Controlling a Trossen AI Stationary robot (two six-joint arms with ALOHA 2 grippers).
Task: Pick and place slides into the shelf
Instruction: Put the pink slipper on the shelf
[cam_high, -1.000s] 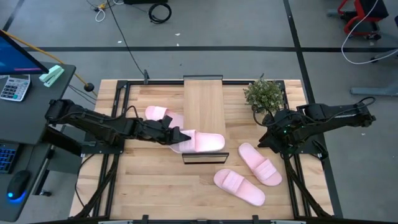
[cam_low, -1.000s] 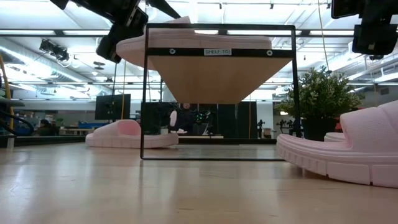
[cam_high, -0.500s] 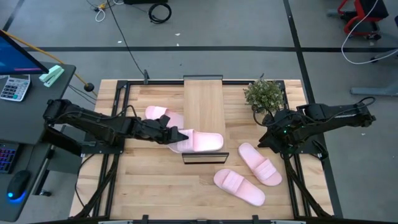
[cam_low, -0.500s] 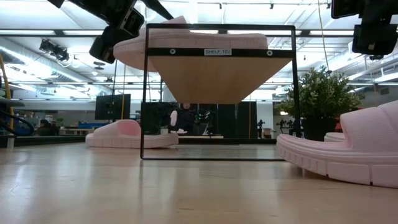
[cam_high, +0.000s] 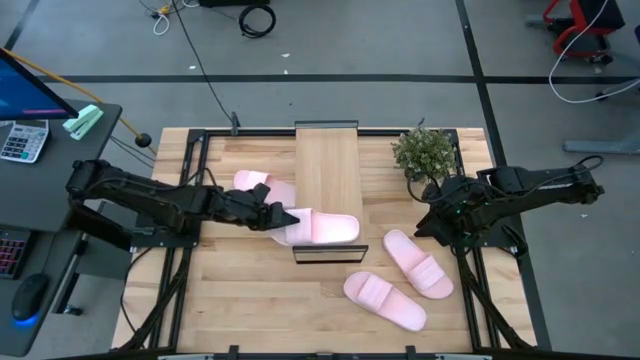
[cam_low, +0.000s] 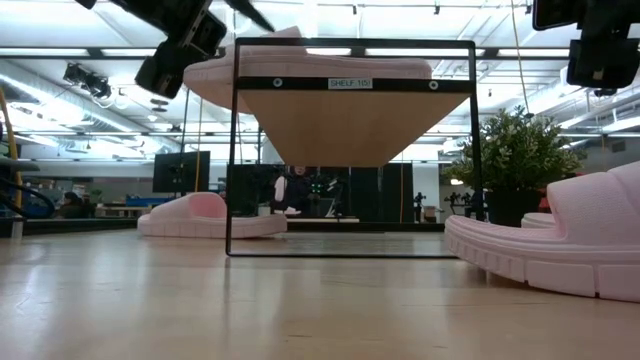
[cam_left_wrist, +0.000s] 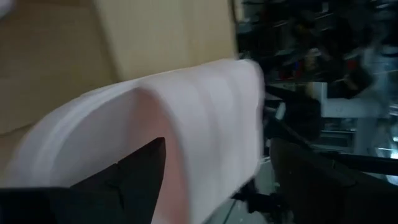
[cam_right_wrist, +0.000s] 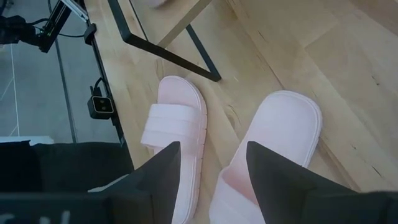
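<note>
One pale pink slide (cam_high: 330, 228) lies sole-down across the near end of the shelf (cam_high: 326, 165), with one end overhanging the shelf's left side. My left gripper (cam_high: 288, 216) is open at that overhanging end. In the left wrist view the slide (cam_left_wrist: 205, 106) lies between its two spread fingers. A second slide (cam_high: 260, 184) rests on the table left of the shelf. Two more slides (cam_high: 418, 262) (cam_high: 385, 300) lie on the table to the right. My right gripper (cam_right_wrist: 211, 152) hovers open above them, holding nothing. My left gripper's fingers (cam_left_wrist: 140, 177) reach in nearly level from the table's left. They stand on either side of the slide's overhanging end (cam_left_wrist: 186, 143). I cannot tell whether either finger touches it. The slide lies flat on the shelf top.
A small potted plant (cam_high: 425, 152) stands at the back right, just beyond my right gripper. The shelf's black frame legs (cam_low: 232, 150) rise from the tabletop. Bare wooden table (cam_high: 250, 300) lies at the near left.
My left gripper has drawn back a little toward the table's left edge. The slide stays lying on the shelf's near end.
</note>
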